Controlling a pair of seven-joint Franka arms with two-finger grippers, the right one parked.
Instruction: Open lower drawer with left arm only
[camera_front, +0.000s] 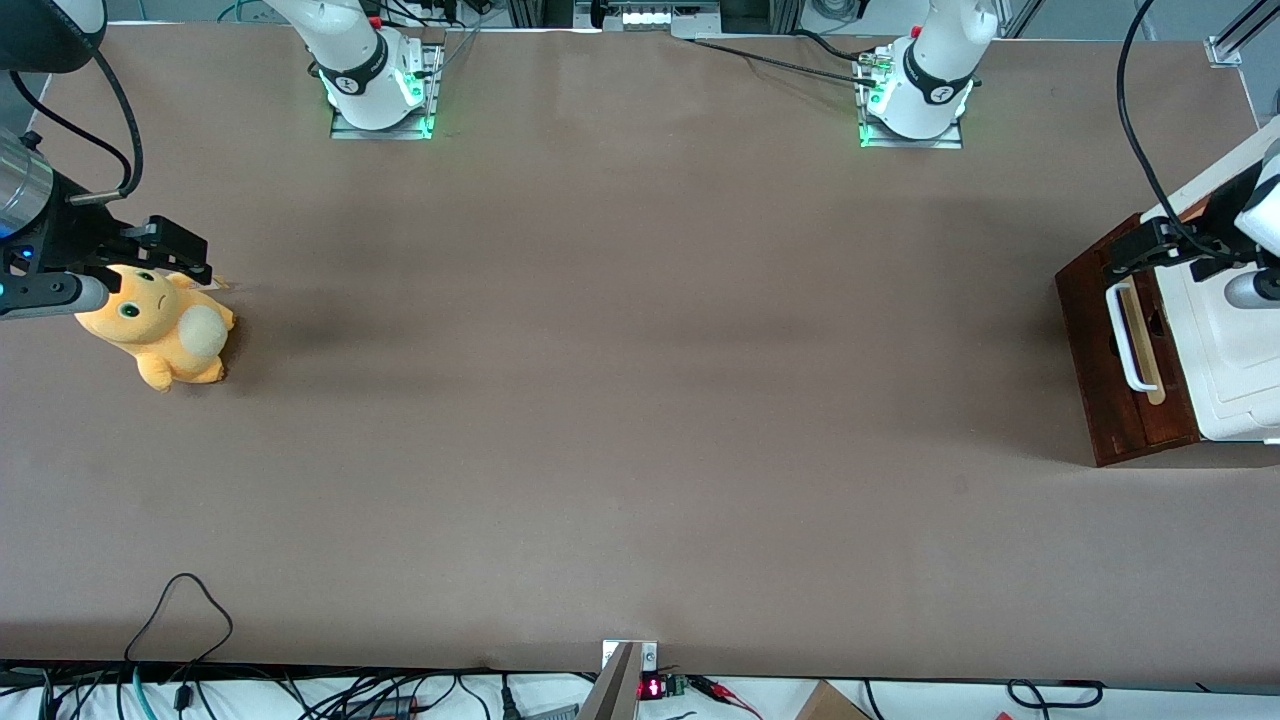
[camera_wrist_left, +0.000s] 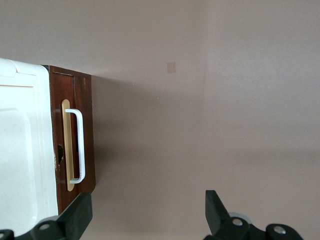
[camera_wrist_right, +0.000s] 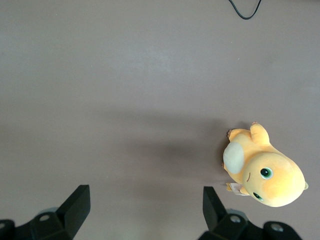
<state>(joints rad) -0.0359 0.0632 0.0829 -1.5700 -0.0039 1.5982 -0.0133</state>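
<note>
White left arm (camera_front: 1262, 205) above cabinet | end effector (camera_wrist_left: 149, 215) fingers apart, hovering | lower drawer (camera_wrist_left: 75, 142) closed

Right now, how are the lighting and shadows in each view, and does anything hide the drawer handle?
Front view: even light, soft shadow bands on the table; the claw hovers above the lower drawer, open, its white handle unobstructed. Left wrist view: handle sharp, drawer shading the table beside it. Right wrist view: soft shadow by the plush toy.
</note>
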